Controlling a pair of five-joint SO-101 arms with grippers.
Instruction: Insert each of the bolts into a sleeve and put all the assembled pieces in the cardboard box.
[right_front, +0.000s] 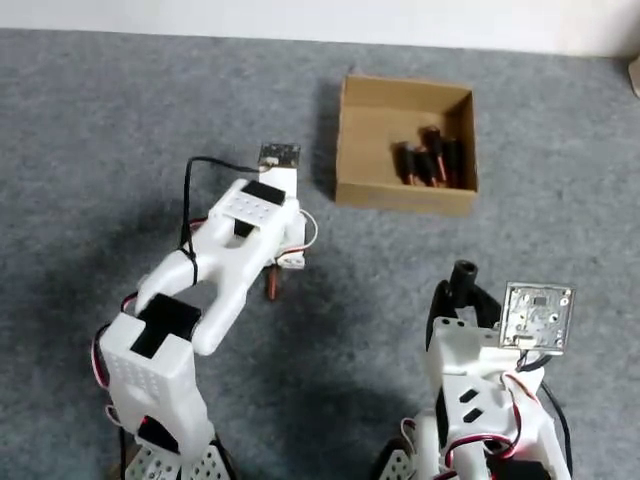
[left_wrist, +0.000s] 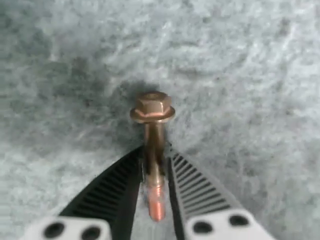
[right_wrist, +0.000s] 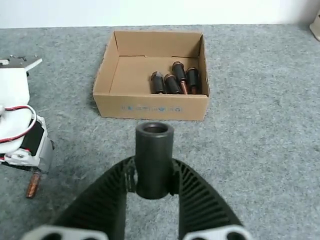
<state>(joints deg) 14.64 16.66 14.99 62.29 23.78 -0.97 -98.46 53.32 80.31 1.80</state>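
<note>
My left gripper (left_wrist: 155, 160) is shut on a copper-coloured bolt (left_wrist: 152, 145) lying flat on the grey carpet, hex head pointing away from me. In the high view that bolt (right_front: 272, 283) shows below the left arm, left of the box. My right gripper (right_wrist: 152, 175) is shut on a black sleeve (right_wrist: 153, 160), held upright with its open end up. From above, the sleeve (right_front: 463, 278) stands at the right arm's tip. The cardboard box (right_front: 352, 140) sits at the back and holds several assembled pieces (right_front: 430, 160), also seen as assembled pieces (right_wrist: 175, 82) from the right wrist.
Grey carpet (right_front: 100, 150) covers the table. The left arm's white body (right_wrist: 20, 130) with red wires shows beside the box (right_wrist: 150, 107) in the right wrist view. Open carpet lies between the two arms.
</note>
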